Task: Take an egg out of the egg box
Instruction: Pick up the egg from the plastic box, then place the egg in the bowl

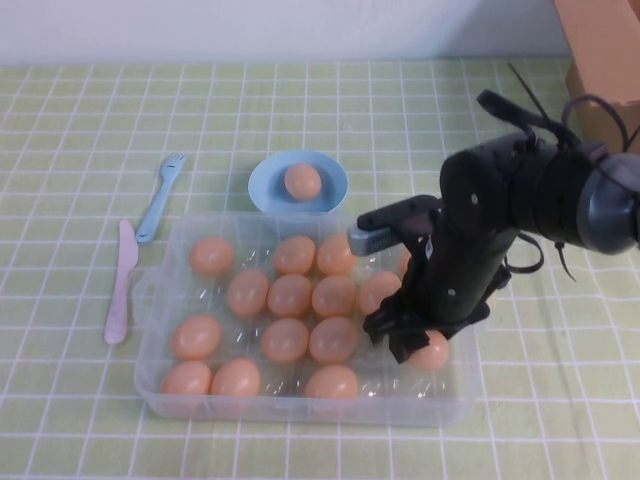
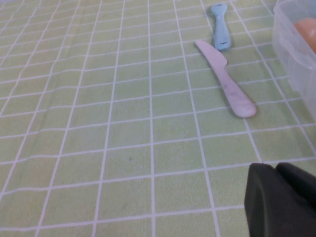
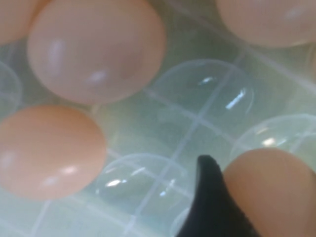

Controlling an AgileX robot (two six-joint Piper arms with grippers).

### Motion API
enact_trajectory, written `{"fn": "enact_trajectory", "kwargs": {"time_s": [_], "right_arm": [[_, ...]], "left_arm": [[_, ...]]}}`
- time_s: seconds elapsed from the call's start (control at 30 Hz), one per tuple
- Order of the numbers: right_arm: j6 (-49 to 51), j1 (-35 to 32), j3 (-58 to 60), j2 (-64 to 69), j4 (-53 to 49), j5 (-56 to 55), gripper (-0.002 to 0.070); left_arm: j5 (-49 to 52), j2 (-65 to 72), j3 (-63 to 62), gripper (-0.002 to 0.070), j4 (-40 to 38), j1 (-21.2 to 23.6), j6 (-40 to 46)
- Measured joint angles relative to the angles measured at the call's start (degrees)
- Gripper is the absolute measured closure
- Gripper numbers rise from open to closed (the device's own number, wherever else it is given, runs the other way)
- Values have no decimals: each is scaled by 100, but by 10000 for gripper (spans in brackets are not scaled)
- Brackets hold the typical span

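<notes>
While the right tool (image 1: 418, 345) sits low in the egg box (image 1: 455, 398), clamped on the egg (image 1: 433, 352); not lifted out yet; left tool (image 2: 284, 200) parked over desk (image 2: 123, 123), shut and empty.

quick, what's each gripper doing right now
Left gripper: parked over the bare tablecloth, holding nothing; fully shut.
Right gripper: down in the egg box, closed on the egg.
</notes>
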Motion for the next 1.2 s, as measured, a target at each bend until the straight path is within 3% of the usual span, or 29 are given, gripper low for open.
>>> {"fn": "enact_trajectory", "kwargs": {"time_s": [0.3, 0.73, 1.2], "right_arm": [[0, -11, -1015, -263, -25, 484, 309], [1, -117, -1416, 74, 170, -2430, 311], [-131, -213, -2827, 1751, 156, -2726, 311]], "left_arm": [[0, 0, 0, 680, 0, 0, 0], [0, 0, 0, 680, 0, 0, 0], [0, 0, 0, 680, 0, 0, 0]]}}
